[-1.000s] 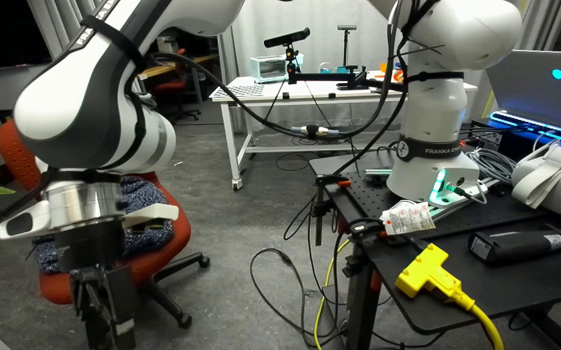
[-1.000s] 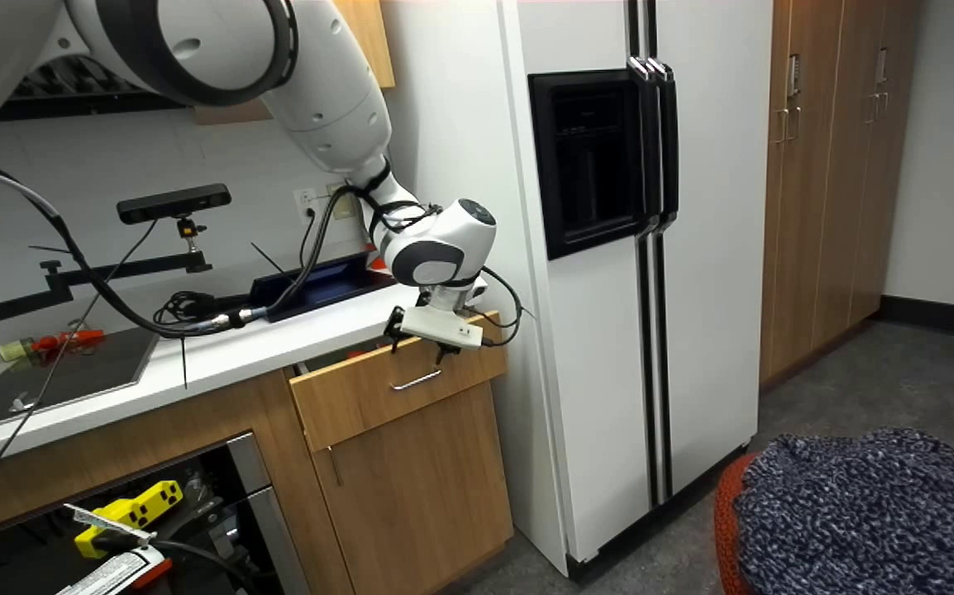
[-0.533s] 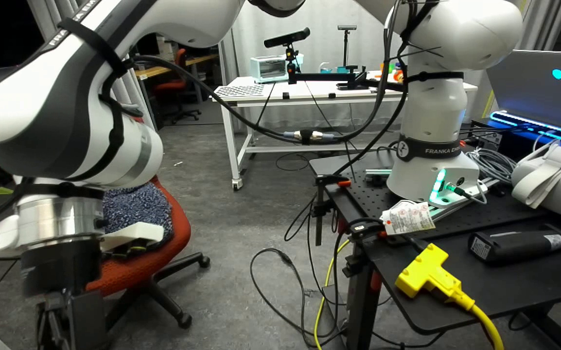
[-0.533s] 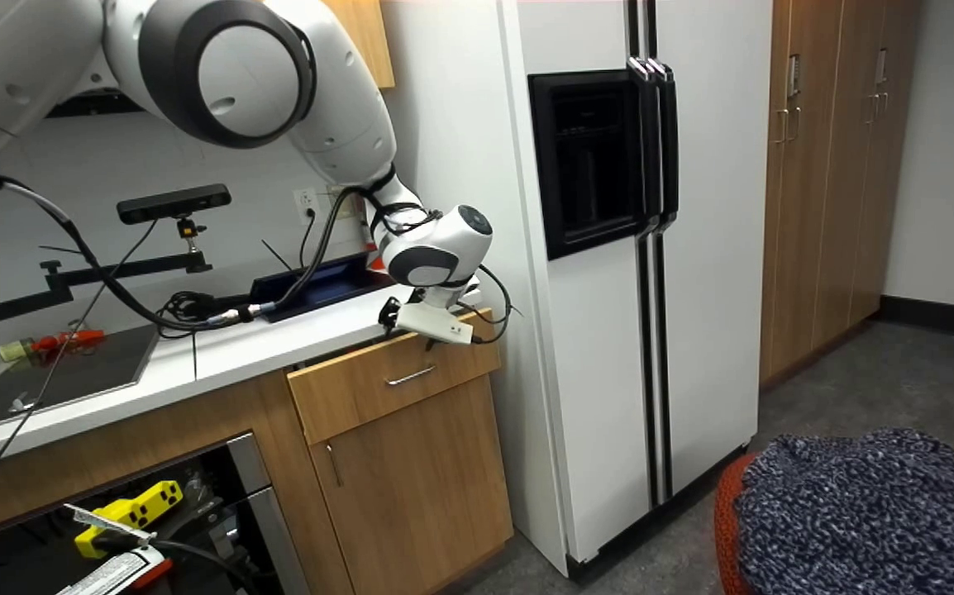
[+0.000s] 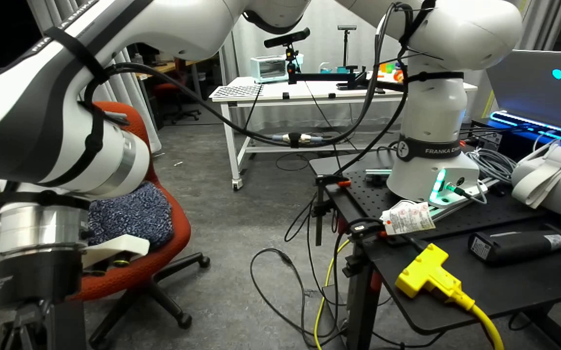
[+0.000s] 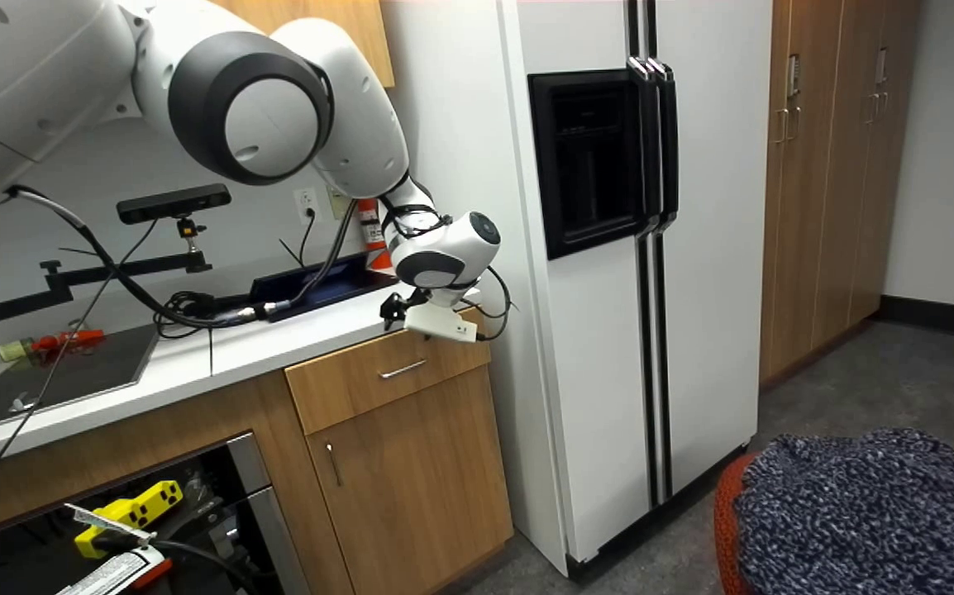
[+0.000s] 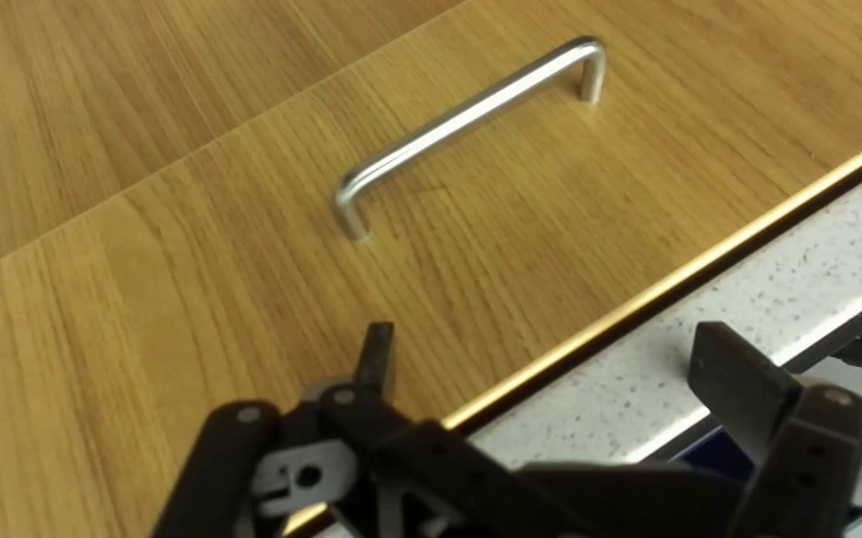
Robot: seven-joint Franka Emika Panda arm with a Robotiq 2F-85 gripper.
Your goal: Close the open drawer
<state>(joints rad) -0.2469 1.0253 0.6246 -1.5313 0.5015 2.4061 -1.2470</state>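
Observation:
The wooden drawer front (image 6: 345, 384) sits under the countertop edge in an exterior view. It fills much of the wrist view (image 7: 431, 276), with its silver bar handle (image 7: 468, 116). A thin dark line separates its bright top rim from the speckled white countertop. The drawer's inside does not show. My gripper (image 7: 543, 326) is open and holds nothing. One finger is over the drawer front, the other over the countertop. Whether a finger touches the front cannot be told. In an exterior view the gripper (image 5: 40, 330) is cut off at the bottom edge.
The countertop (image 6: 254, 359) holds a dark blue tray (image 6: 324, 281) and cables. A white refrigerator (image 6: 593, 347) stands beside the drawer. A lower cabinet door (image 6: 411, 471) is below it. A red chair (image 5: 132, 267) stands behind the arm. A black table (image 5: 455, 287) bears the robot base.
The drawer front has moved inward towards the cabinet, and the opening behind its rim no longer shows in the exterior view. The arm has moved along with it. The chair has not moved.

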